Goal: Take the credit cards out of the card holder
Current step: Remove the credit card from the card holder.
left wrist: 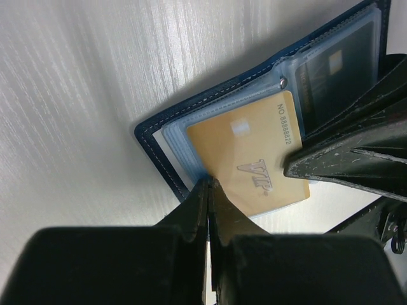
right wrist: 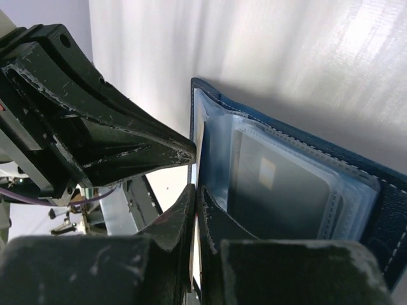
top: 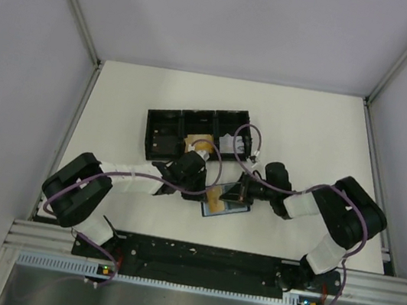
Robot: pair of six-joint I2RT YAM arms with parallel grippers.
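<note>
Card holder (left wrist: 156,152) open; right tool pinching orange-tan card (left wrist: 248,159), left tool pinching its sleeve edge.

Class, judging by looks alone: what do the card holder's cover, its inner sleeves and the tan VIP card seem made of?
Card holder cover: probably leather or imitation, dark blue, fine-grained, pale stitching along the edge. Sleeves: clear soft plastic, glossy; a dark card shows through. Tan card: likely stiff plastic, smooth, slight sheen, printed number.

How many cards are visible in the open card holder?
2. A tan card sticks out of the card holder; a dark card sits inside a clear sleeve. Others may be hidden.
</note>
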